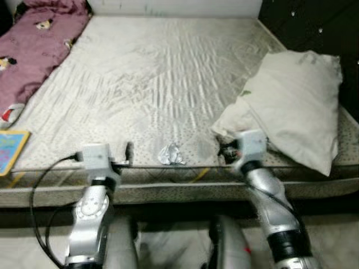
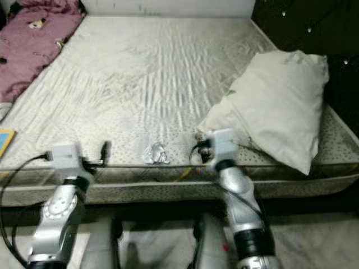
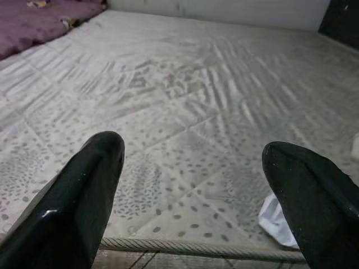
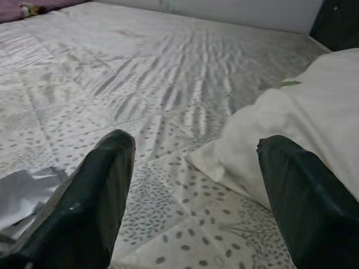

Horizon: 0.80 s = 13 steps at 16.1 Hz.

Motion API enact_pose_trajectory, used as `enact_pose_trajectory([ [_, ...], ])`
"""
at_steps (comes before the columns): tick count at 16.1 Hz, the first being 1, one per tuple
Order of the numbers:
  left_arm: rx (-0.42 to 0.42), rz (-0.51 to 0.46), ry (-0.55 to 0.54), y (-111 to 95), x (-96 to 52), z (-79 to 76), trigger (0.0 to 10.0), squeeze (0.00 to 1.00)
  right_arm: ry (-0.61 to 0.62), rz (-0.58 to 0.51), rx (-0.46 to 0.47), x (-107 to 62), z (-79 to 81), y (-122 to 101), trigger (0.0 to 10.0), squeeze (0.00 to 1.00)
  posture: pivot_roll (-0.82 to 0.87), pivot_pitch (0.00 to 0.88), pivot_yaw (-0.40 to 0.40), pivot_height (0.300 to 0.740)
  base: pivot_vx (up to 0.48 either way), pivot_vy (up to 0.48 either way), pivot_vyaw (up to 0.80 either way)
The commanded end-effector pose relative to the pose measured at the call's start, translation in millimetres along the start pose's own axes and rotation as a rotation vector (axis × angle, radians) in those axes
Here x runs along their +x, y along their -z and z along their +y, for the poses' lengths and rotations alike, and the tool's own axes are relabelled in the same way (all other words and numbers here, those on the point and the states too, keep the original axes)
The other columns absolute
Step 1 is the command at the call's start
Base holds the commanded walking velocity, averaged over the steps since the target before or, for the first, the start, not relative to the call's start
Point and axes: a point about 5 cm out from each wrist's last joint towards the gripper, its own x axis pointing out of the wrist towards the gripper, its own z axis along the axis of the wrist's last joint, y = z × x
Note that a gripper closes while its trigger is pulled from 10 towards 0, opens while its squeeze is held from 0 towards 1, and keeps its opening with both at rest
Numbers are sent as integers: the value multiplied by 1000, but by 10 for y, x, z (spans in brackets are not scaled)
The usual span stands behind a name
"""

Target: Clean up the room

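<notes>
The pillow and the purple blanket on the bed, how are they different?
The pillow is white with a small green mark; the purple blanket has small cartoon prints on it. The pillow lies at the right side of the mattress, just beyond the right gripper; the blanket is bunched at the far left corner. The pillow looks puffy and smooth, the blanket rumpled and flatter. Both are soft bedding lying on the mattress.
</notes>
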Motion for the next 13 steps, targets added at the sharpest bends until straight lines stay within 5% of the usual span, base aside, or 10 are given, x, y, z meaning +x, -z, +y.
enact_pose_trajectory([
  [1, 16, 15, -38, 21, -24, 124, 10000, 0, -41, -12, 6, 39, 129, -26, 10000, 0, 117, 0, -23, 531, 0, 0, 0],
  [7, 21, 24, -34, 39, -22, 119, 10000, 0, -55, -4, -17, 45, 144, -1, 10000, 0, 119, 0, -24, 531, 0, 0, 630],
  [13, 18, 27, -34, 43, -20, 112, 10000, 0, -64, 9, -18, 47, 150, 31, 10000, 0, 118, 0, -25, 531, 0, 0, 0],
])
